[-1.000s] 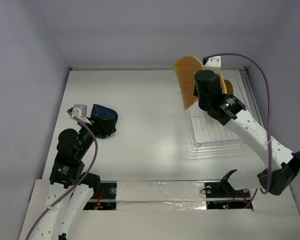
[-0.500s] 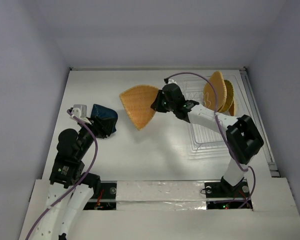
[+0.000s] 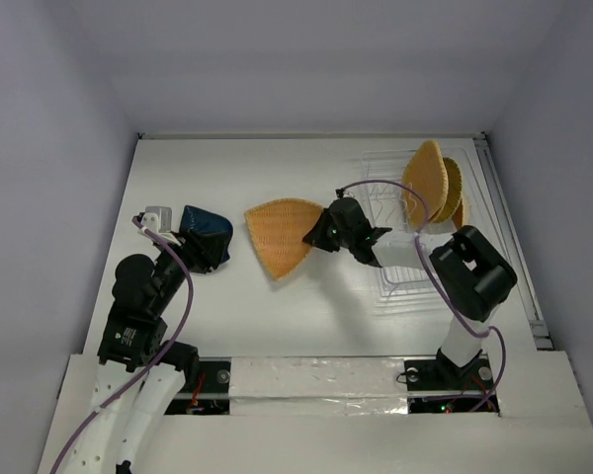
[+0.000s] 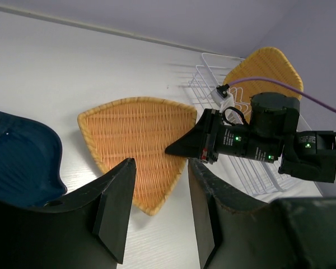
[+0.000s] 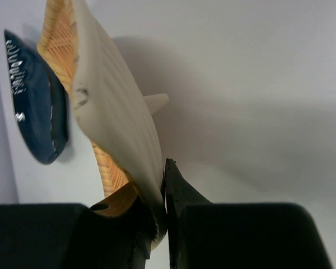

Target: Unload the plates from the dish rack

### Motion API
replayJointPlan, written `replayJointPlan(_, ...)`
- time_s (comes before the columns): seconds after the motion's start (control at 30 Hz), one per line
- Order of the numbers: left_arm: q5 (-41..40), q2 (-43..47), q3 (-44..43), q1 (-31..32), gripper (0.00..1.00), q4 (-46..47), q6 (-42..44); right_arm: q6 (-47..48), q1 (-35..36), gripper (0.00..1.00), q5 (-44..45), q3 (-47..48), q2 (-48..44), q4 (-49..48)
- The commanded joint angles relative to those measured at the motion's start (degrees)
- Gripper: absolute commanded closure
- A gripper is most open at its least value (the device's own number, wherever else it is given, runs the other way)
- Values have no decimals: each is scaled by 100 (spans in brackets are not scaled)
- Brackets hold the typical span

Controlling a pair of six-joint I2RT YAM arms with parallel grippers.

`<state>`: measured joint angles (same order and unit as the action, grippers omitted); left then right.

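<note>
My right gripper (image 3: 323,232) is shut on the rim of the orange leaf-shaped plate (image 3: 279,233), which lies low over the table's middle; it also shows in the left wrist view (image 4: 135,140) and the right wrist view (image 5: 109,106). The dark blue dish (image 3: 208,234) lies on the table at the left, right by my left gripper (image 3: 186,245), which is open and empty. The white wire dish rack (image 3: 427,259) stands at the right and holds three orange woven plates upright: the large one (image 3: 425,180) and two more behind it.
The table's right rail (image 3: 509,237) runs just past the rack. The back wall (image 3: 306,59) closes the far side. The right arm's purple cable (image 3: 376,188) loops over the rack's left part.
My right gripper carried the leaf-shaped plate from above the rack leftward and down to the table's middle, tipping it from upright to nearly flat. The left arm has not moved.
</note>
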<state>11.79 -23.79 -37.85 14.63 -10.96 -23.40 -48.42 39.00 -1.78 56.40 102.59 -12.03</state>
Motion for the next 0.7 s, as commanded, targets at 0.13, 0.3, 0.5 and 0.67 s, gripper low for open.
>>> replayJointPlan(0.13, 25, 6, 40, -22, 61, 279, 2, -203, 11, 52, 134, -384, -195, -933)
replayJointPlan(0.3, 25, 6, 40, -22, 61, 270, 2, -10, 11, 18, 660, -437, -668, -511)
replayJointPlan(0.5, 25, 6, 40, -22, 61, 279, -7, 394, 63, 14, 872, -323, -1240, 156)
replayJointPlan(0.67, 34, 6, 40, -22, 61, 288, -7, 1036, 125, 20, 967, 46, -1916, 954)
